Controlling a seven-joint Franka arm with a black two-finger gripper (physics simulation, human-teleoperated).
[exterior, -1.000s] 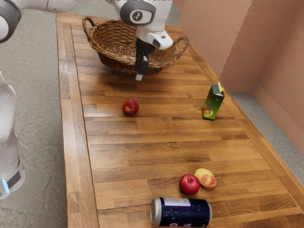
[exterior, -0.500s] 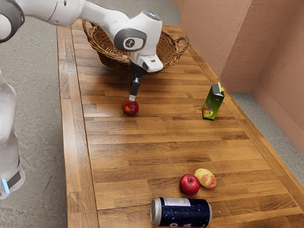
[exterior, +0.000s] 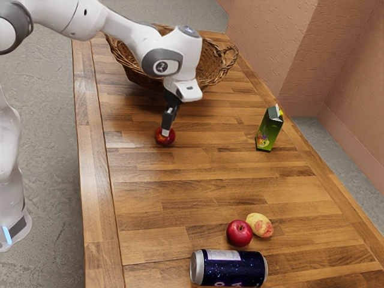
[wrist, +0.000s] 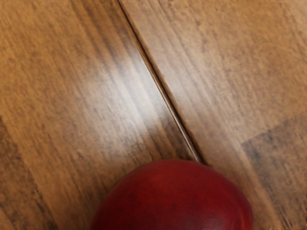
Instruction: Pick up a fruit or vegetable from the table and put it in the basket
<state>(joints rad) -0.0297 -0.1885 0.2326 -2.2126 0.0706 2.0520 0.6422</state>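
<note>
The claw [exterior: 165, 133] is down at an apple [exterior: 170, 141] on the desk [exterior: 210, 180], and its tip overlaps the fruit in the exterior view. How far open the claw is, and whether it has a grip on the apple, I cannot tell. The apple is red, sits on the wood, and lies near the long edge of the desk on the exterior view's left. In the wrist view it is a large red dome just under the hand, with a dark groove in the wood running up to it. The wicker basket [exterior: 135, 75] stands at the far end of the desk, beyond the apple and apart from it, with the arm [exterior: 171, 51] covering part of its opening. A green carton [exterior: 269, 129] stands upright toward the exterior view's right. Well apart from the claw, at the near end, are 3 more things: a 2nd apple [exterior: 239, 233], also red; a yellow fruit with reddish patches [exterior: 260, 225], close against it; and a dark blue can [exterior: 229, 267] lying on its side just beside them, its silver end toward the exterior view's left.
</note>
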